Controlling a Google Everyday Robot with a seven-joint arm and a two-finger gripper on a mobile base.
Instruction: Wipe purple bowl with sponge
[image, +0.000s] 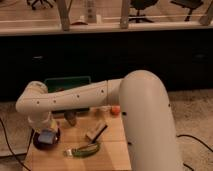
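Observation:
The purple bowl (50, 143) sits at the left edge of the wooden table (112, 150), partly hidden. My gripper (45, 131) hangs down from the white arm's left end, right over the bowl. It is shut on the sponge (46, 136), a small blue-grey block that shows against the bowl's opening. I cannot tell whether the sponge touches the bowl's inside.
A green rectangular tray (67, 82) stands at the table's back, behind the arm. A green curved strip (82, 149) lies at the front, a tan-and-black block (96, 131) in the middle. A small orange thing (115, 109) and a grey object (71, 118) lie further back.

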